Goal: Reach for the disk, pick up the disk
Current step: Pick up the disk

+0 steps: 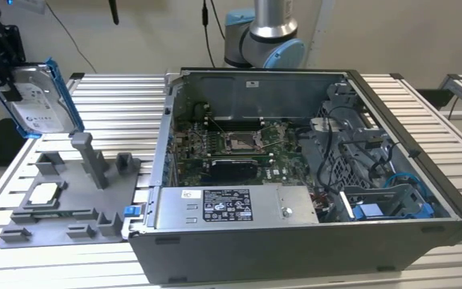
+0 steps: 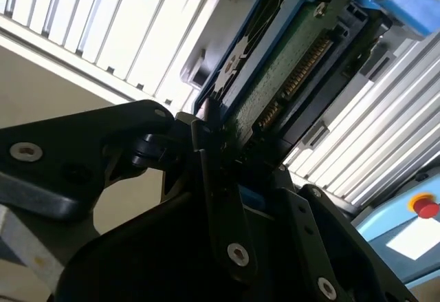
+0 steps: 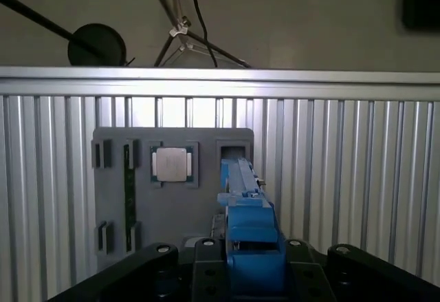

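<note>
Exterior view's left: the gripper [image 1: 8,84] is clamped on one end of the disk [image 1: 43,102], which hangs upright above the grey tray [image 1: 55,211] on the bench [image 1: 118,96]. Held by so little, the disk might slip and drop onto the tray's posts.

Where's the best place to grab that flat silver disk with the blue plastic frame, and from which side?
By its upper end, from above, pinching across the two broad flat faces. The flat silver-grey disk in its blue plastic frame stands on edge and is thin, so it fits easily between jaws. The black gripper is shut on it this way.
</note>
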### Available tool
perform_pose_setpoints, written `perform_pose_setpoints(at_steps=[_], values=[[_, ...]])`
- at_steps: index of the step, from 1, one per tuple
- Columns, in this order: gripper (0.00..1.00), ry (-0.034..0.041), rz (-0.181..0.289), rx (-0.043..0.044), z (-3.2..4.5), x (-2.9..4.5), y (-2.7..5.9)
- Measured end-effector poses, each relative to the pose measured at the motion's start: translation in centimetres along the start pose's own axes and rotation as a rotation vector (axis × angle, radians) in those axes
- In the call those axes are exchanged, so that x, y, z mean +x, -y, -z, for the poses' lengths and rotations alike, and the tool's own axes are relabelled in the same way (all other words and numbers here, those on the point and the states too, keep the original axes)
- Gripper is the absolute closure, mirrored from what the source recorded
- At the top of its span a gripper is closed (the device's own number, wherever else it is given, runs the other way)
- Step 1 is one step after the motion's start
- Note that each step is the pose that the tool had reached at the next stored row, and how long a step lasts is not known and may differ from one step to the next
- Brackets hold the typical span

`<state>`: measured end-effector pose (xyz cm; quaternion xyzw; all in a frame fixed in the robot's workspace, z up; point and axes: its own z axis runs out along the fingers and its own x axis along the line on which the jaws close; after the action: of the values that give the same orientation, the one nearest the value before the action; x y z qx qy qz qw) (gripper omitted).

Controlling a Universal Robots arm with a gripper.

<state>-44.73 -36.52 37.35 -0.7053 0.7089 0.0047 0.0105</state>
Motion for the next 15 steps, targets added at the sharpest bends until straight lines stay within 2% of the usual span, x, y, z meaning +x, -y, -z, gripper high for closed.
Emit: perform_pose_setpoints(at_steps=[4, 15], values=[[1.00, 0.0000, 0.000, 0.0000, 1.03, -0.02, 0.01], [1.00, 0.0000, 0.000, 0.0001, 4.74, -0.10, 0.04]])
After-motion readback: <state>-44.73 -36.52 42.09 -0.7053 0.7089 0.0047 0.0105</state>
